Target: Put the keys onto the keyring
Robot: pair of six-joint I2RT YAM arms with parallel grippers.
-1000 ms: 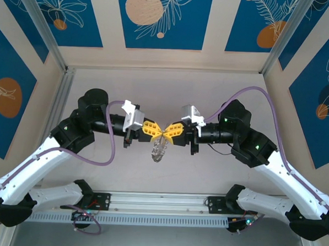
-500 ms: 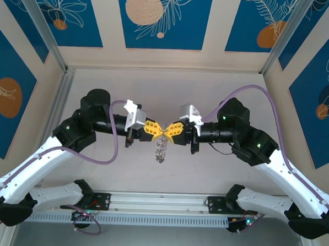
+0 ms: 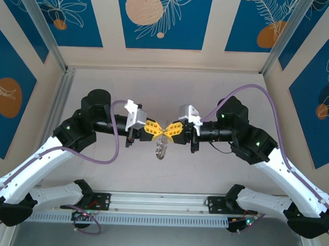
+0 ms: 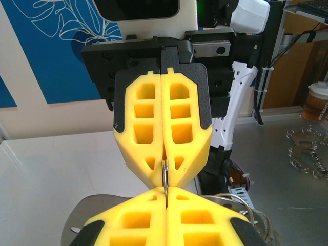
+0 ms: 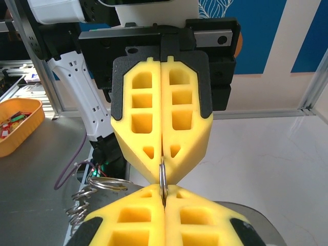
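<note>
Left wrist camera is showing two grippers meeting tip to tip: the left gripper (image 4: 166, 200) nearest, the right gripper (image 4: 164, 161) behind it. Both are squeezing tight on one keyring (image 4: 165, 179), which is standing thin edge on, up and down. From above, the keys (image 3: 161, 149) are dangling under the tips in a bunch over the worktop (image 3: 210, 87), too tiny to count.

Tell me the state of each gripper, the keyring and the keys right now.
left gripper: shut on the keyring, tip to tip with the right gripper.
right gripper: shut on the keyring.
keyring: pinched edge-on between both pairs of fingers.
keys: dangling in a bunch under the grippers.
</note>
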